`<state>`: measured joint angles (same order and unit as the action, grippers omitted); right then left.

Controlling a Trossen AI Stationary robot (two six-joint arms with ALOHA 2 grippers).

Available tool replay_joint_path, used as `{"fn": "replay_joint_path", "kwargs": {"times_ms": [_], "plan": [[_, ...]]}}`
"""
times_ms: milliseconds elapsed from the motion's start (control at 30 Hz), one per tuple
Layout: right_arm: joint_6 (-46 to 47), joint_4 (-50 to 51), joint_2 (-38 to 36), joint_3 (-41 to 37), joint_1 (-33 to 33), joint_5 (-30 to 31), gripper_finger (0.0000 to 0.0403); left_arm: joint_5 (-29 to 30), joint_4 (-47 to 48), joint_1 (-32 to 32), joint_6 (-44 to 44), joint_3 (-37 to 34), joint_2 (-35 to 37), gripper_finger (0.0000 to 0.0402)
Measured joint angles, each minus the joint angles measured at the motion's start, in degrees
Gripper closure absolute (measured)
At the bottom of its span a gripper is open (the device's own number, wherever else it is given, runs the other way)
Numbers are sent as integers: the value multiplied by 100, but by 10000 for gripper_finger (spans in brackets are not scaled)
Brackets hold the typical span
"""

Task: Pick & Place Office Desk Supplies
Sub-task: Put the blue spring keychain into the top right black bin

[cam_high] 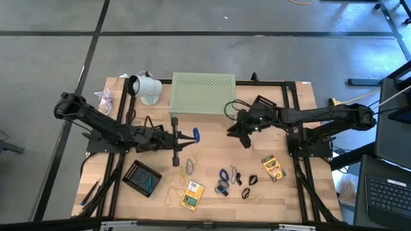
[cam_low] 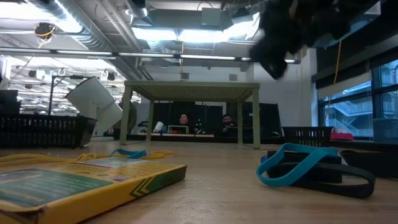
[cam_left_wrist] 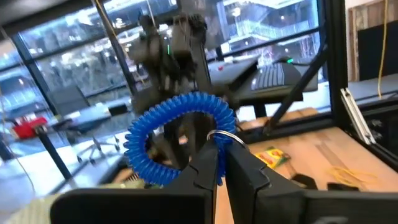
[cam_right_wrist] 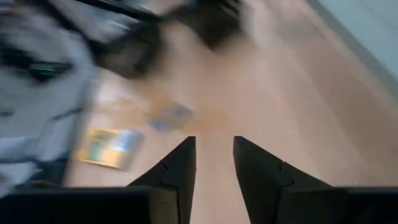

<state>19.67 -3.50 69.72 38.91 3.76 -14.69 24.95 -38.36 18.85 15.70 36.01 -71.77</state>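
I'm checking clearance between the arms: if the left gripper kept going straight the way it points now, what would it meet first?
Probably the right gripper. The left gripper, shut on the blue coil, points across the table at it; depth is unclear.

The left claw (cam_left_wrist: 221,163) rises from the bottom centre of the frame, its two dark fingers (cam_left_wrist: 245,171) pressed together on a blue coil (cam_left_wrist: 177,134) with a small metal ring (cam_left_wrist: 225,138) at the pinch. The coil loops up and left of the fingertips. Behind it, upper centre, the other arm (cam_left_wrist: 171,46) hangs blurred. At lower right lies the wooden bench (cam_left_wrist: 311,149), bearing a yellow-green box (cam_left_wrist: 272,157), dark clips (cam_left_wrist: 303,181) and a tan band (cam_left_wrist: 348,174).
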Motion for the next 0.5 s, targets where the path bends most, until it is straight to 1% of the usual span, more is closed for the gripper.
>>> {"fn": "replay_joint_path", "kwargs": {"times_ms": [100, 233, 300, 367, 433, 500], "plan": [[-494, -838, 2, 0, -180, -234, 297, -273, -87, 0, -132, 0, -212, 387], [-1841, -1505, 4, 0, -413, -228, 298, -700, -706, -6, -148, 0, -639, 387], [-2482, -1746, 54, 0, -542, -36, 298, -885, -1125, -54, -136, 2, -851, 387], [-2903, -2013, 106, -2, -633, 226, 298, -1073, -1475, -127, -118, 2, -1063, 387], [-3096, -2298, 147, -2, -692, 420, 293, -1306, -1805, -215, -130, 2, -1260, 387], [-3129, -2496, 168, -2, -703, 473, 280, -1582, -2123, -317, -210, 2, -1430, 387]]}}
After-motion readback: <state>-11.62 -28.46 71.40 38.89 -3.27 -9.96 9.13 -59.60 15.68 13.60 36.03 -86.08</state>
